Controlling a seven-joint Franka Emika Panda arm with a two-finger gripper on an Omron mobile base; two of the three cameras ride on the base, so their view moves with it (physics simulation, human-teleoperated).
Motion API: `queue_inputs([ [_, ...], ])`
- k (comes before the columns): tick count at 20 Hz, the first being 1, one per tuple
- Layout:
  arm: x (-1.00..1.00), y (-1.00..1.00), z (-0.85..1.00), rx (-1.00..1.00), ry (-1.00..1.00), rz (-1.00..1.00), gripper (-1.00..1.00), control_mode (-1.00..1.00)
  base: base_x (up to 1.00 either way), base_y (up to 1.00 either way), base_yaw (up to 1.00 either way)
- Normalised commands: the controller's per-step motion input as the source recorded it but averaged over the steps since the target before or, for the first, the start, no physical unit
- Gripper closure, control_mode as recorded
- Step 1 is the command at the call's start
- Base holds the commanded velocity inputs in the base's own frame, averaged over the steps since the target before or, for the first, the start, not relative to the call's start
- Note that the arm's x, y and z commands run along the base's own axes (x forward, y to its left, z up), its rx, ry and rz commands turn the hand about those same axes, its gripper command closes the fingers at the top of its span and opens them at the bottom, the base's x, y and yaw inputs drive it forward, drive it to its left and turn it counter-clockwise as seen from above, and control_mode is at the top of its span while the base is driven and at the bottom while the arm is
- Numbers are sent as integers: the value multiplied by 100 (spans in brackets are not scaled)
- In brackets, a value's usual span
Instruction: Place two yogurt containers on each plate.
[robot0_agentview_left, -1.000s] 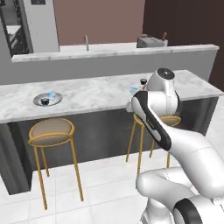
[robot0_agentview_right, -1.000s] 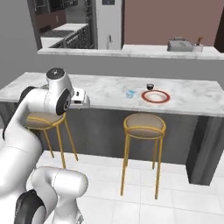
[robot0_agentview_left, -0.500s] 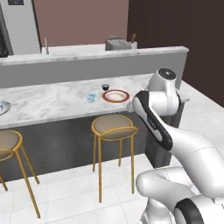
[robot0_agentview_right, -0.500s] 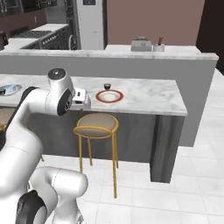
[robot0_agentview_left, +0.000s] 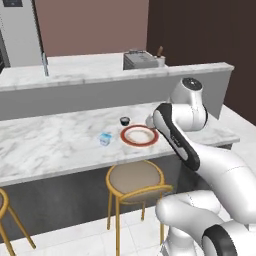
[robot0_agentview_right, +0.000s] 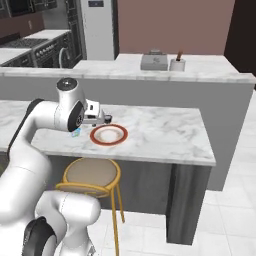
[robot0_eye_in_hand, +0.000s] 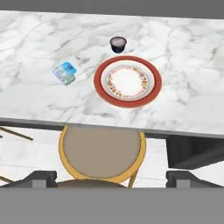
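The dark yogurt cup (robot0_eye_in_hand: 118, 44) stands upright near the top centre of the hand view, just beyond the far rim of the red-rimmed plate (robot0_eye_in_hand: 101, 87), apart from it or barely so. The pale blue-and-white yogurt cup (robot0_eye_in_hand: 64, 72) sits left of the plate, near it but clear of the rim; it looks tipped on its side, though that is hard to tell for sure. The plate holds nothing.

Both cups look light, small and stiff-walled, probably thin plastic that could dent or squirt out under a hard squeeze. I judge the best hold is across the body, below the rim, with the fingers straddling the cup from above. The tipped one would call for a grip across its narrow width.

All three rest on the marble counter (robot0_eye_in_hand: 192, 100), with a round stool (robot0_eye_in_hand: 101, 153) below its near edge.

The gripper (robot0_eye_in_hand: 111, 177) hovers short of the counter, its two fingertips set wide apart at the bottom of the hand view, holding nothing.
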Motion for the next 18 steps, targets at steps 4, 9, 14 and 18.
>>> queue_inputs([
  [4,0,0,0,0,0,0,-100,100,100,50,0],
  [9,0,0,0,0,0,0,-100,100,100,19,-2],
  [14,93,2,-36,0,0,-5,-100,-100,0,0,0],
  [18,70,19,-36,-1,0,0,-100,-100,0,0,0],
])
